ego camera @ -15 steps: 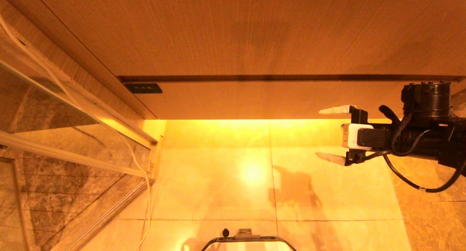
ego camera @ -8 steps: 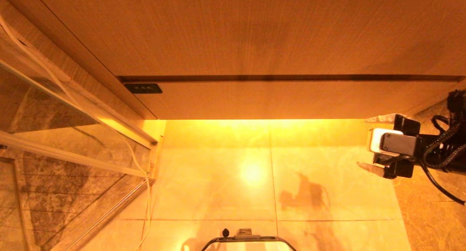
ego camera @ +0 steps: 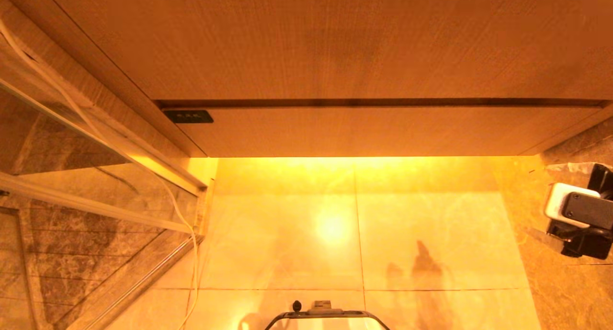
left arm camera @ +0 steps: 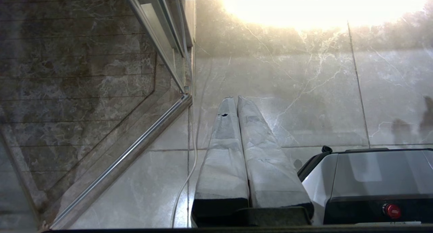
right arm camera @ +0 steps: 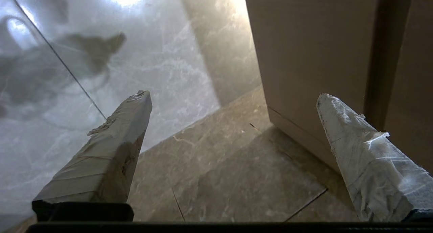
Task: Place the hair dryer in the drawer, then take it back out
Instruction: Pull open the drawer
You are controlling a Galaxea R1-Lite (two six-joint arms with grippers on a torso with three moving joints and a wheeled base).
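At the far left a glass partition (ego camera: 72,143) with metal rails stood at an angle, and a thin white cable (ego camera: 184,224) ran down along its edge to the floor. The left gripper (left arm camera: 233,102) hung over the pale tiles just beside this cable, its two wrapped fingers (left arm camera: 223,152) pressed together and holding nothing. In the middle, the drawer (ego camera: 373,131) was shut, its flat front flush under the wooden countertop (ego camera: 311,42), with the small black label (ego camera: 187,116) at its left end. The glossy floor (ego camera: 335,224) in front of it lay open. At the right edge the right gripper (right arm camera: 233,101) hovered low near the cabinet's right corner, its fingers wide apart and empty. The hair dryer was not visible in any view.
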